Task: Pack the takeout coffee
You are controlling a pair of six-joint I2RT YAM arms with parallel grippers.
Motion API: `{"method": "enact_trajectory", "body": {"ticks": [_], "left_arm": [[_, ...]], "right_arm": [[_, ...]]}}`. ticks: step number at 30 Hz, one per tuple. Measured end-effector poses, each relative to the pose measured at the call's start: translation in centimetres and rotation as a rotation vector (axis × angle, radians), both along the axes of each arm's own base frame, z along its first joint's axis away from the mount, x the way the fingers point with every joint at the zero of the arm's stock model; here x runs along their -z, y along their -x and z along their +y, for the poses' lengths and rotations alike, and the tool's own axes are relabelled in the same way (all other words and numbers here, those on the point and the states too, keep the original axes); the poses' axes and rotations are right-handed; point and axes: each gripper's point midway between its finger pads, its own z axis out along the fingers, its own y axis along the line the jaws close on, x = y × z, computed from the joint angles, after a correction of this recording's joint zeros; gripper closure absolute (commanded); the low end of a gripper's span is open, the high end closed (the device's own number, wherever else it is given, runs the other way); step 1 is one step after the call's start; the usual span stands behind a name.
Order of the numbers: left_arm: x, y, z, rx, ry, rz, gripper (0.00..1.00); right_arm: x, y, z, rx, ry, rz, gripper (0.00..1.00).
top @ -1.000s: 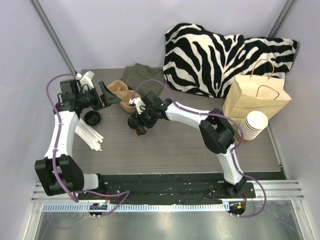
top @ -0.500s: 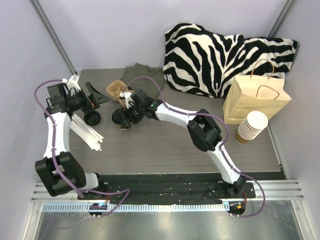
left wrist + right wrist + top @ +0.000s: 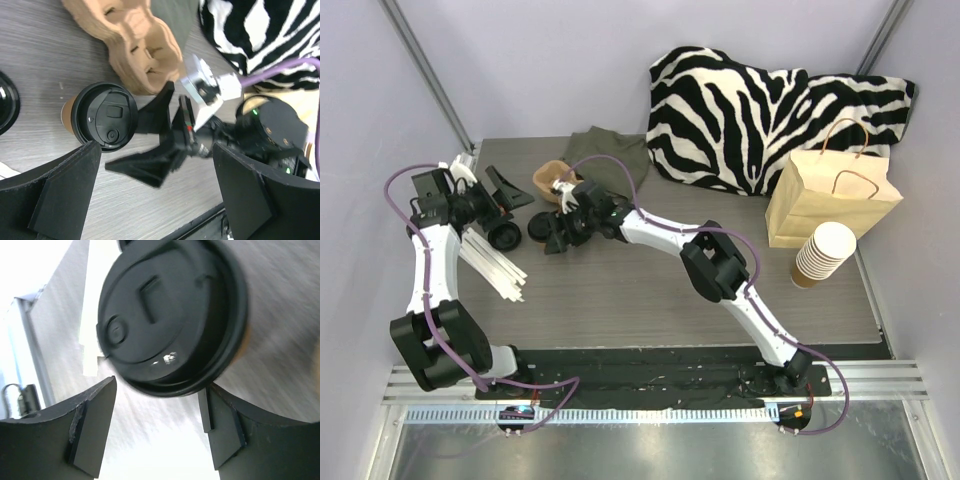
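**Q:** Top external view, read from the left: what does the left arm show?

**A:** The left gripper [image 3: 508, 205] hangs over the far-left part of the table [image 3: 650, 290]. Its jaws are spread wide and nothing is between them. A loose black lid [image 3: 503, 237] lies just on its near side, and white sticks [image 3: 490, 265] are fanned out beside the arm.

**Q:** Where is the takeout coffee?

**A:** The takeout coffee [image 3: 542, 235], a brown cup capped with a black lid, sits on the table. It is just right of the loose black lid and on the near side of the pulp cup carrier [image 3: 550, 178]. The right gripper [image 3: 558, 228] meets it from the right with its jaws apart. In the right wrist view the two fingers [image 3: 90, 425] flank the near edge of the cup's lid. Whether either finger touches it cannot be told, and no grip is visible.

**Q:** And further right?

**A:** An olive cloth [image 3: 605, 155] lies behind the carrier. A zebra-striped cloth [image 3: 760, 110] is heaped at the far right. Nearer than that, a paper bag [image 3: 832, 195] with handles stands upright. A stack of lidless cups [image 3: 823, 255] stands just beside the bag at the table's right edge, well apart from both grippers.
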Motion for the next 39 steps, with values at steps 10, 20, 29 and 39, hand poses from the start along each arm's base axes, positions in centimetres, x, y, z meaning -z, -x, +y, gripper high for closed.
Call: {"method": "enact_trajectory", "body": {"ticks": [10, 20, 29, 39], "left_arm": [[2.6, 0.3, 1.3, -0.107, 0.057, 0.088, 0.04], [3.6, 0.5, 0.7, -0.097, 0.054, 0.104, 0.30], [0.7, -0.4, -3.8, 0.126, -0.347, 0.023, 0.50], [1.2, -2.2, -4.7, 0.274, -0.610, 0.063, 0.42]], "right_arm": [[-2.8, 2.9, 1.3, -0.087, -0.100, 0.032, 0.26], [-11.1, -1.0, -5.9, 0.004, -0.190, 0.004, 0.30], [-14.4, -5.8, -12.5, 0.131, -0.192, -0.032, 0.38], [-9.6, -4.9, -16.5, 0.162, 0.011, 0.015, 0.42]]}}
